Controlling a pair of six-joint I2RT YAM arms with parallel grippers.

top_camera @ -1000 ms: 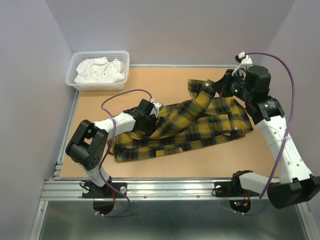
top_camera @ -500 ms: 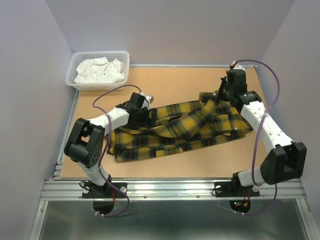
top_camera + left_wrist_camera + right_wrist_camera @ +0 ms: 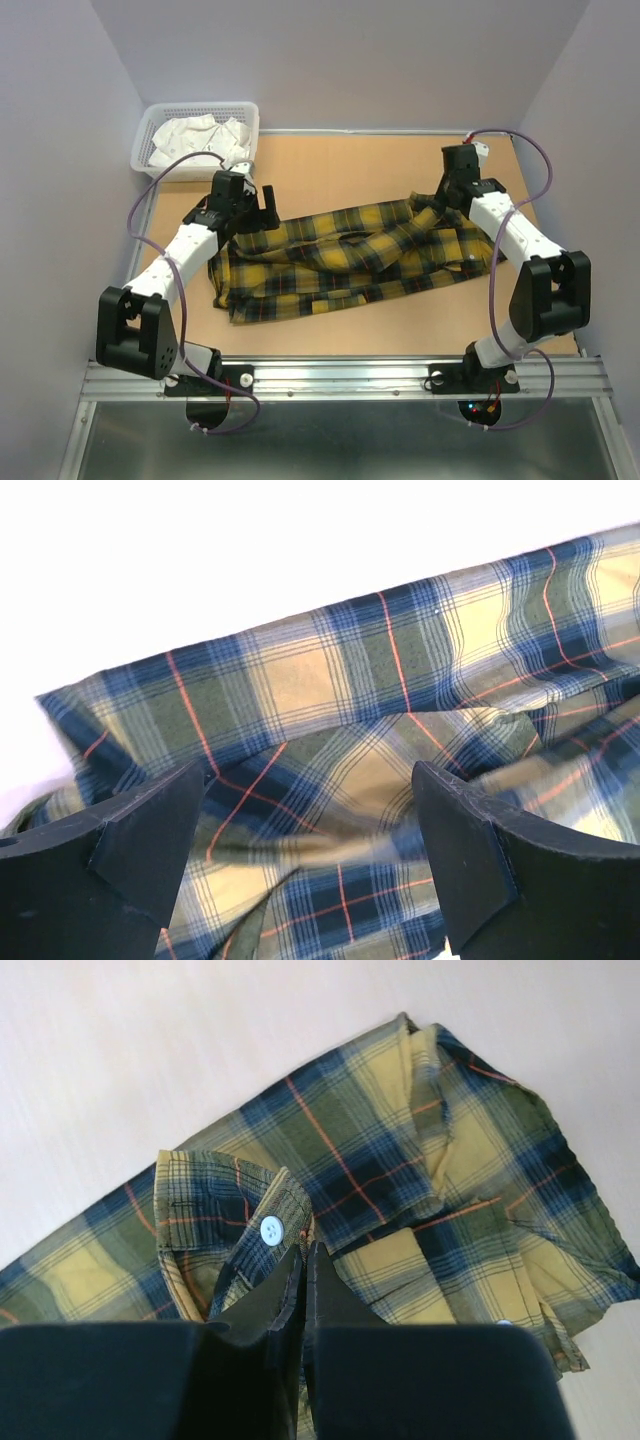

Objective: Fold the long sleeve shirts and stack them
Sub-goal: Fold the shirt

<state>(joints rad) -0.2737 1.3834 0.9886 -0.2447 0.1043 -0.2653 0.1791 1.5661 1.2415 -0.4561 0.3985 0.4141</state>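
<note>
The jaws of the right gripper (image 3: 303,1255) are clenched tip to tip, and they appear to pinch a banded edge of the flannel shirt (image 3: 350,255), probably a cuff, with a white button (image 3: 270,1228) lying just left of the tips. The jaws of the left gripper (image 3: 308,780) are released and spread wide, holding nothing. Plaid cloth fills the gap between them, and the shirt's straight edge runs just beyond the tips.

The shirt lies lengthwise on the table (image 3: 330,160), stretched from one gripper to the other and rumpled through the middle, with loose folds crossing each other. It is not yet folded into a neat shape. A basket (image 3: 200,106) of white cloth sits well behind the left jaws.

The right hold looks shallow, on a narrow strip close to the tips. A firm pull could let that edge slide out and drop the sleeve in a heap. Under the left jaws the cloth lies in more than one layer. If they close there, they may catch a stray fold as well as the edge, so the next lift would drag the body askew. With one side held and the other free, any pull also risks twisting the shirt rather than flattening it.
</note>
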